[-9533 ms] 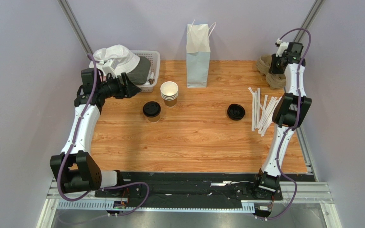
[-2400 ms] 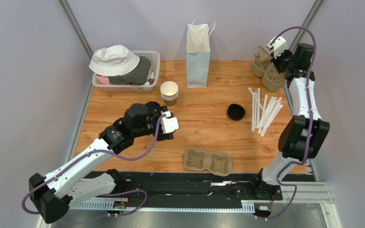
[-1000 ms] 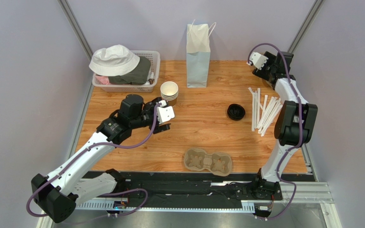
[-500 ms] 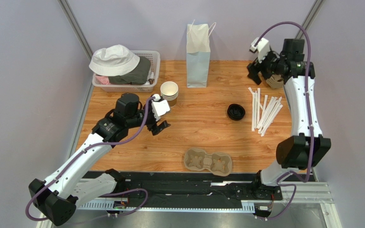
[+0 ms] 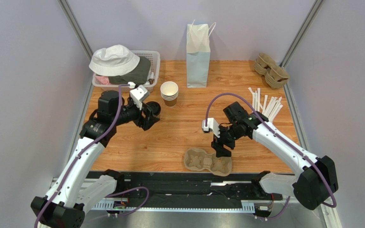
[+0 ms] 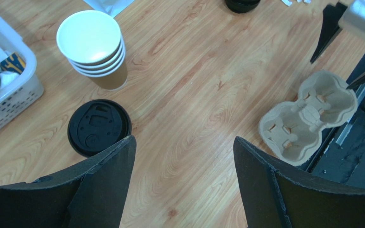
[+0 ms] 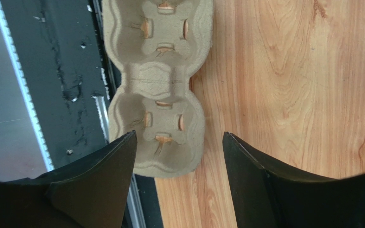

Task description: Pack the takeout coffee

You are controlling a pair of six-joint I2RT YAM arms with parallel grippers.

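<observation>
The takeout coffee [image 6: 98, 126], a paper cup under a round black lid, stands upright on the wood table, just in front of the stack of lidless cups [image 6: 92, 46]. My left gripper [image 6: 183, 140] hovers open above the table. Its left finger is beside the coffee's lid and bare wood shows between the fingers. In the top view the left gripper [image 5: 147, 118] partly covers the coffee [image 5: 155, 109]. My right gripper [image 7: 179, 134] is open and empty above the near end of a two-cup pulp carrier [image 7: 156, 90], which lies at the table's front edge [image 5: 208, 161].
A white paper bag [image 5: 198, 47] stands at the back centre. A basket [image 5: 155, 59] with a white hat sits back left. Straws [image 5: 264, 102] lie right, stacked pulp carriers [image 5: 271, 70] back right. A loose black lid [image 6: 241, 4] lies mid-table. A black rail [image 7: 65, 71] borders the front.
The right arm has swung from the back right corner down to the carrier at the front edge. The left gripper has drawn back left beside the coffee. Both are open.
</observation>
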